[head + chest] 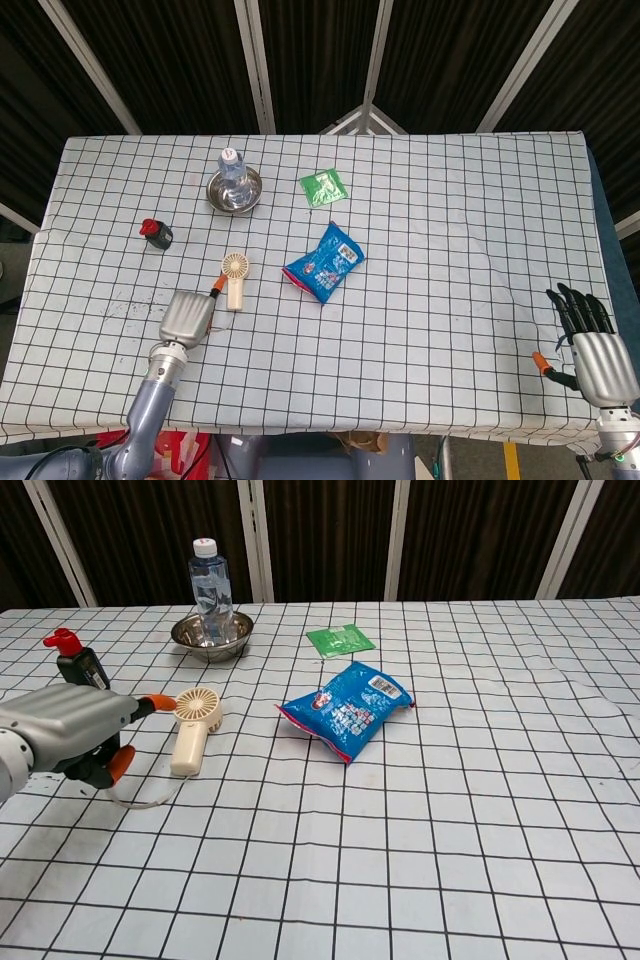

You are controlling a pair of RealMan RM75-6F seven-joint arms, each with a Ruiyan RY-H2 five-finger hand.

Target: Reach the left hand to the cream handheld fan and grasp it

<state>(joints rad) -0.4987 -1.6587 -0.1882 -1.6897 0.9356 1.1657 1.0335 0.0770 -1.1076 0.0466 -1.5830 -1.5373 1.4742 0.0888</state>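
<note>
The cream handheld fan lies flat on the checked cloth, round head toward the far side, handle toward me, a thin cord trailing from its base. My left hand hovers just left of the fan's handle, a short gap away, holding nothing; orange fingertips point toward the fan head. My right hand rests at the table's near right corner, fingers spread, empty, seen only in the head view.
A steel bowl holding a water bottle stands beyond the fan. A dark bottle with a red cap is at the left. A blue snack bag and a green packet lie to the right.
</note>
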